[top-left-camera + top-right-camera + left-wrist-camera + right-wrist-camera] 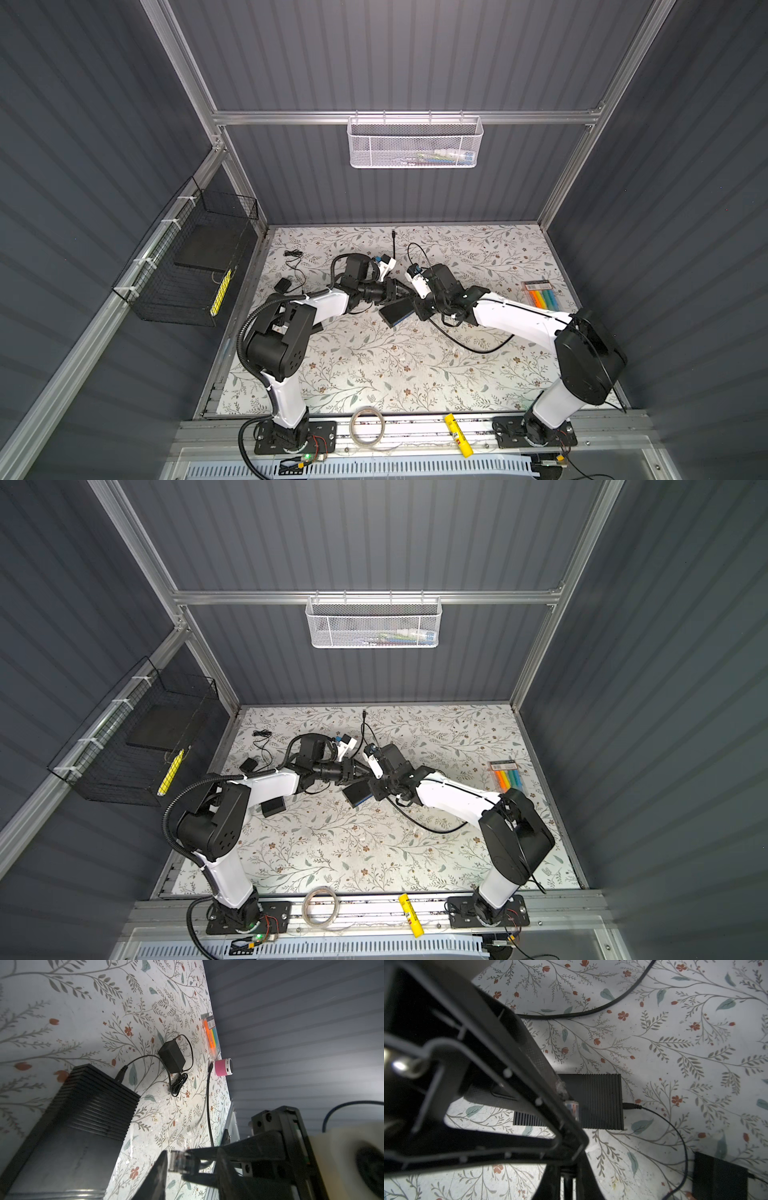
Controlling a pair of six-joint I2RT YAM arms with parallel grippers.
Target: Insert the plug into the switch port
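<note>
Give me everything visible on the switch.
The switch is a flat black box, plastic-looking, ribbed across one end, with a blue port face along one edge. It lies flat in the middle of the table. A thin black power lead is plugged into one side. The clear plug is held close by; contact cannot be told.
</note>
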